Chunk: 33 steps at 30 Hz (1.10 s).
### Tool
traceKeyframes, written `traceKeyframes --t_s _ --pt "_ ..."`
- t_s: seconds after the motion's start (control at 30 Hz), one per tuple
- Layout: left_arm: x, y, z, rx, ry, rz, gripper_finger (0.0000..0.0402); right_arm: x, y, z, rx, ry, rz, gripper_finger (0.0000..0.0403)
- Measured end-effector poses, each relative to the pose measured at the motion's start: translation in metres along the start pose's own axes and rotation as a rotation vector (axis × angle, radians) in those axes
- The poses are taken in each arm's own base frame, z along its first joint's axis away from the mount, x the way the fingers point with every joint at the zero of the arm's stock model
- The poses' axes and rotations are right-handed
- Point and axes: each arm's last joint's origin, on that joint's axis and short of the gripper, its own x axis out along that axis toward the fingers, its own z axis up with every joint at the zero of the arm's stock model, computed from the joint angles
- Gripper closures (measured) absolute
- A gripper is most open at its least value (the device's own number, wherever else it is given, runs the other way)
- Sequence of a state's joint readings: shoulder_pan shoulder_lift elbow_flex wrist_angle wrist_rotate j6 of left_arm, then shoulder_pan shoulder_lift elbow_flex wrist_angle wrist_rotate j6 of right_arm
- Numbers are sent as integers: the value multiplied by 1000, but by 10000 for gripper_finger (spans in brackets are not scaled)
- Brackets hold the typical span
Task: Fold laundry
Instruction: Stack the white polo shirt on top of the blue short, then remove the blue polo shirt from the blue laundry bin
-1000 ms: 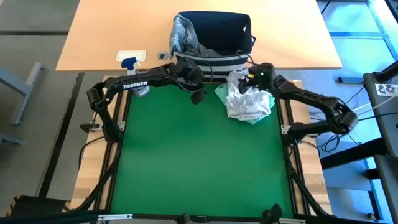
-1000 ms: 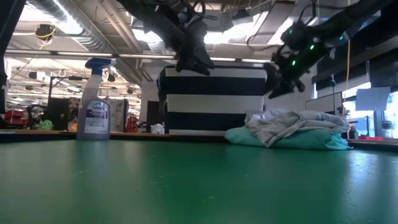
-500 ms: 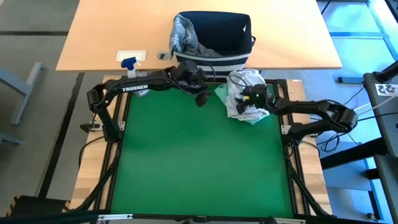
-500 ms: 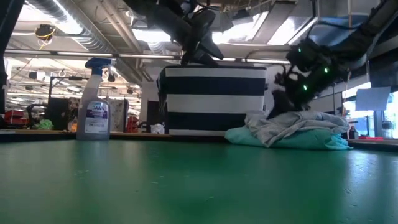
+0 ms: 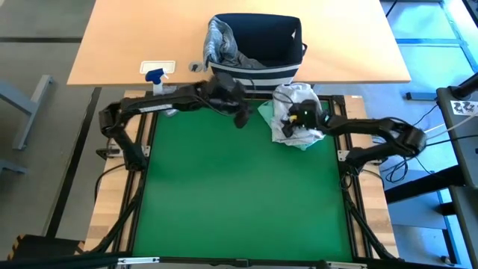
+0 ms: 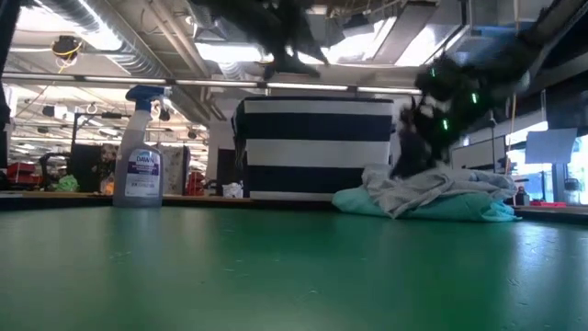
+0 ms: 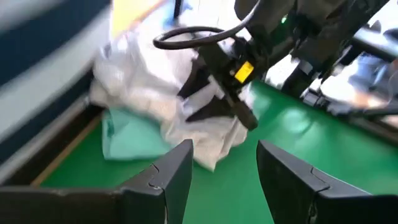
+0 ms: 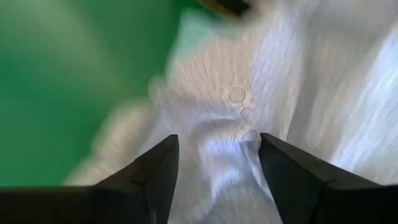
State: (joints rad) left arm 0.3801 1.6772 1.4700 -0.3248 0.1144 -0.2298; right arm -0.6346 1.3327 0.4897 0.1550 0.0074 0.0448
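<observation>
A crumpled white garment (image 5: 293, 97) lies on top of a mint-teal one (image 5: 267, 112) at the green mat's far right, in front of the striped basket (image 5: 258, 72). In the low view the white garment (image 6: 432, 184) covers the mint-teal one (image 6: 441, 211). A grey garment (image 5: 218, 41) hangs over the basket's rim. My right gripper (image 5: 299, 123) is open and low over the white garment (image 8: 280, 74). My left gripper (image 5: 240, 117) hovers open, up in the air left of the pile (image 7: 143, 93). My right gripper (image 8: 217, 162) points down at the white garment, its open fingers (image 8: 155, 168) on either side of a raised wrinkle with small round buttons (image 8: 247, 116). Whether the fingertips touch the cloth, I cannot tell.
A spray bottle (image 5: 155, 77) stands at the mat's far left corner (image 6: 140, 156). The basket (image 6: 312, 147) sits just past the mat's far edge on a wooden table. The green mat (image 5: 239, 194) stretches bare toward the near edge.
My right gripper has come down from above the pile's far side and a little toward the near edge, ending low over the white garment, still open. My left gripper has risen slightly. The pile has kept its place.
</observation>
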Motion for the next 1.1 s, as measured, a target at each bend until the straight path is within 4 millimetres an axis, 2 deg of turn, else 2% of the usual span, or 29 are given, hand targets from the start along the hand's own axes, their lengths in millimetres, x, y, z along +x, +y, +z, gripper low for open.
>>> traceKeyframes --t_s 0.17,0.37,0.5,0.57,0.7,0.83,0.93,1.1 --pt "-53 9 25 26 -139 27 231 -36 2 51 -4 -17 5 183" --pt "-126 40 45 85 -283 152 231 -85 8 122 -33 -182 120 183" --pt "-157 66 50 120 -327 251 231 -105 10 167 -18 -344 131 183" --pt "-167 80 50 139 -335 276 231 -107 10 185 -13 -394 98 183" --pt "-176 107 47 155 -299 290 231 -94 9 220 0 -437 32 183" --pt "-183 126 43 130 -280 337 231 -68 11 257 -52 -436 16 183" --pt "-188 134 43 150 -278 368 231 -44 12 285 -103 -417 4 183" --pt "-195 144 41 140 -276 407 231 -4 -1 328 -113 -427 -31 183"
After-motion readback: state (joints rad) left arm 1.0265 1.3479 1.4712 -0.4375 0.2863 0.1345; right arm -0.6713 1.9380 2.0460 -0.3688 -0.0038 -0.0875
